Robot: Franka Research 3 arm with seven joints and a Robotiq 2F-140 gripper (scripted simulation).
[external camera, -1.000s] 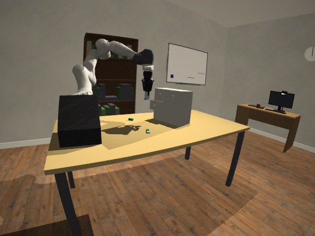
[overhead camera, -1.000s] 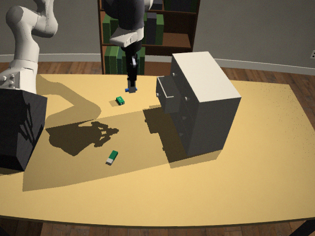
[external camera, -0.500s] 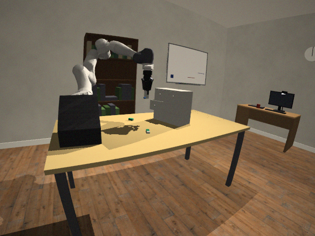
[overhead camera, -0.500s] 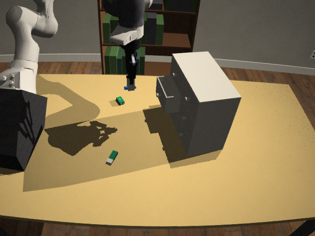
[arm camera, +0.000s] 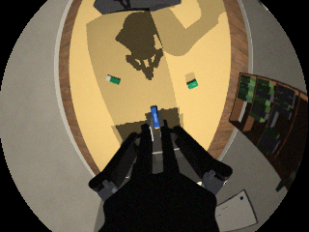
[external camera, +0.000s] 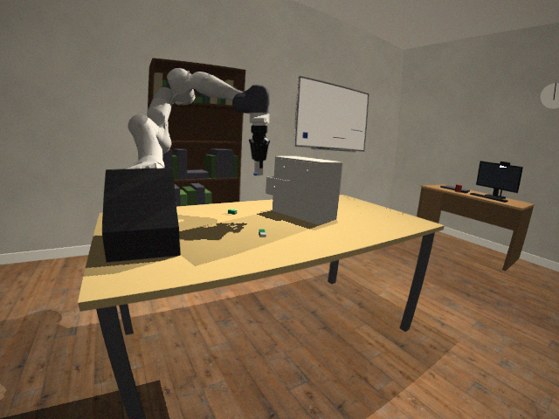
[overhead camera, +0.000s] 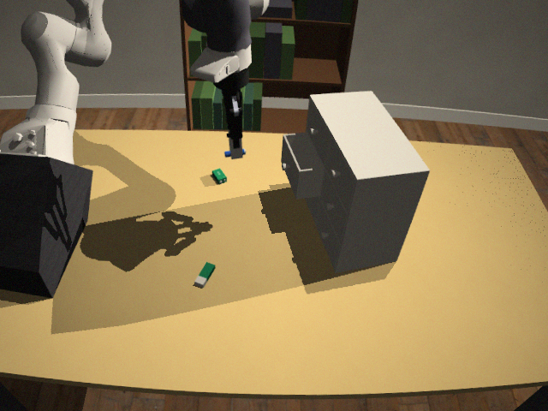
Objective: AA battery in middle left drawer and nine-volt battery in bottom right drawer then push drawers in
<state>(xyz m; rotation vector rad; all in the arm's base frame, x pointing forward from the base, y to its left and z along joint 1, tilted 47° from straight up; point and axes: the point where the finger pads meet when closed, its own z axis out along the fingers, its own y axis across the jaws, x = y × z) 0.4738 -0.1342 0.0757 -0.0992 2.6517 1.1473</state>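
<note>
Top view: pincer (overhead camera: 236, 152) (external camera: 258, 170) (arm camera: 155, 117) was pinching blue AA battery (overhead camera: 228, 154) (external camera: 255, 173) (arm camera: 154, 117) above table; nine-volt battery (overhead camera: 218, 175) (external camera: 232, 211) (arm camera: 192, 84) lay below it, base side; chest (overhead camera: 389, 212) (external camera: 307, 194) stood beyond, one drawer (overhead camera: 305, 176) (external camera: 271, 185) out.

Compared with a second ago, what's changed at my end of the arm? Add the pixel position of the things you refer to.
The pincer (overhead camera: 236, 150) (external camera: 258, 170) (arm camera: 155, 117) and the blue AA battery (overhead camera: 228, 153) (external camera: 256, 173) (arm camera: 154, 116) it holds have shifted slightly toward the bookcase (overhead camera: 186, 106). Nothing was newly gripped or released. Chest (overhead camera: 367, 133) (external camera: 307, 189), pulled-out drawer (overhead camera: 305, 183) (external camera: 270, 185), nine-volt battery (overhead camera: 218, 175) (external camera: 232, 211) (arm camera: 192, 84) and eraser (overhead camera: 205, 274) (external camera: 262, 232) (arm camera: 113, 79) look unchanged.
</note>
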